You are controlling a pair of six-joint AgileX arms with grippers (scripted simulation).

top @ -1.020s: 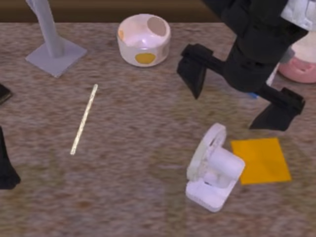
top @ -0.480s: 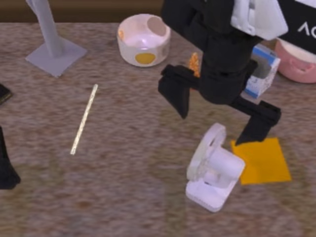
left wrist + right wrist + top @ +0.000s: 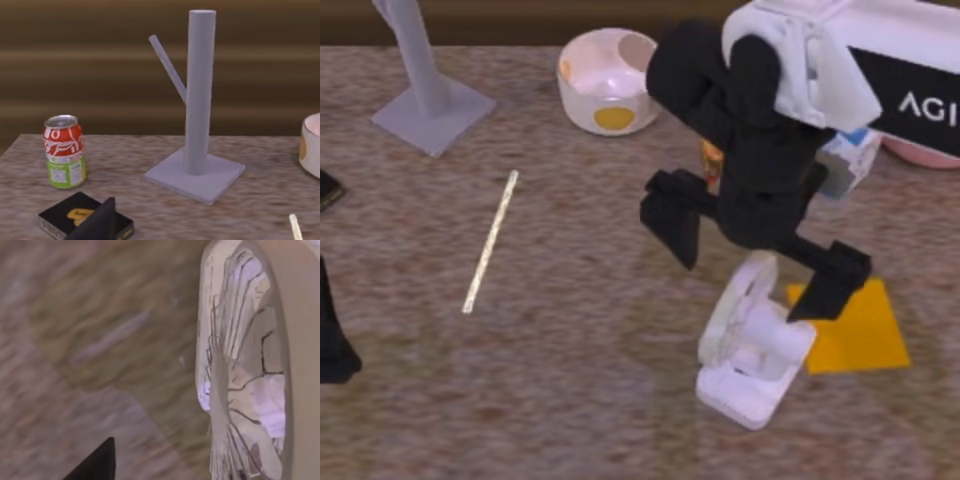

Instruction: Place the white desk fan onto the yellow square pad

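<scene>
The white desk fan [image 3: 752, 345] sits on the table right of centre, its motor housing just reaching the left edge of the yellow square pad [image 3: 865, 335]. My right gripper [image 3: 752, 255] hangs open over the fan's round cage head, one finger to its left and the other above the pad's near corner, holding nothing. The right wrist view shows the fan's cage [image 3: 250, 365] close up and one dark fingertip [image 3: 100, 465] beside it. My left gripper [image 3: 330, 345] is parked at the table's left edge, open.
At the back are a white bowl with a yellow dot [image 3: 610, 80] and a grey stand [image 3: 425, 100]. A thin stick [image 3: 490, 240] lies left of centre. A milk carton [image 3: 845, 160] shows behind the right arm. A soda can [image 3: 63, 150] and black box [image 3: 60, 217] sit far left.
My right arm has swung in from the back right toward the left and down, and its open fingers now straddle the fan's head. The fan and pad have not moved.
</scene>
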